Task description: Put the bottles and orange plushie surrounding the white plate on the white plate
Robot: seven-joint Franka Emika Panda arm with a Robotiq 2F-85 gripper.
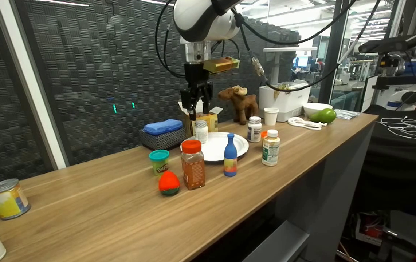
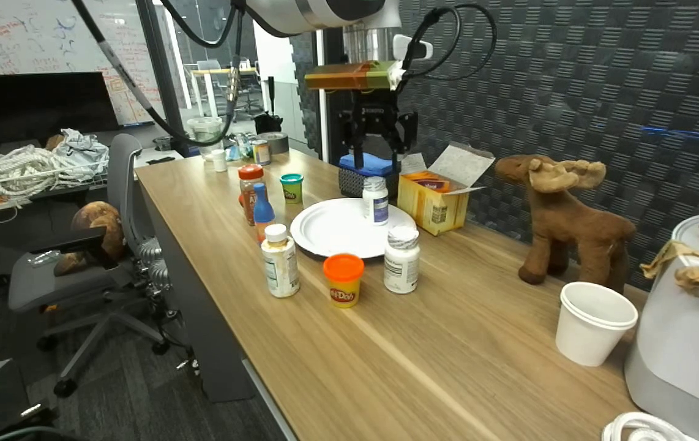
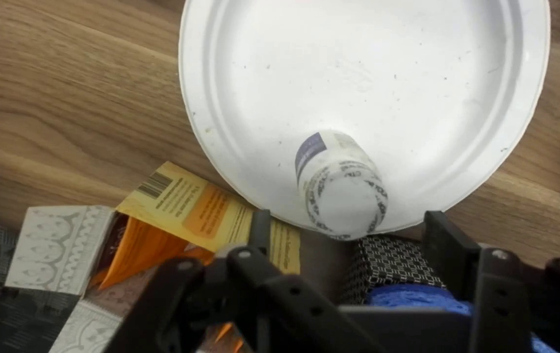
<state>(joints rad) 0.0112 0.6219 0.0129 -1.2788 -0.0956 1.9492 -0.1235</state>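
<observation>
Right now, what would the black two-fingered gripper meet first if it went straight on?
Probably the small white purple-labelled cylindrical bottle, standing on the round white plate below the gripper. It lines up between the open fingers, which might pass its sides; depth is unclear.

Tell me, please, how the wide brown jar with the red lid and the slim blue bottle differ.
The wide brown jar has a broad red lid; the slim blue bottle narrows to a blue top. The jar is wider than the bottle. Both stand upright on the wooden table.
</observation>
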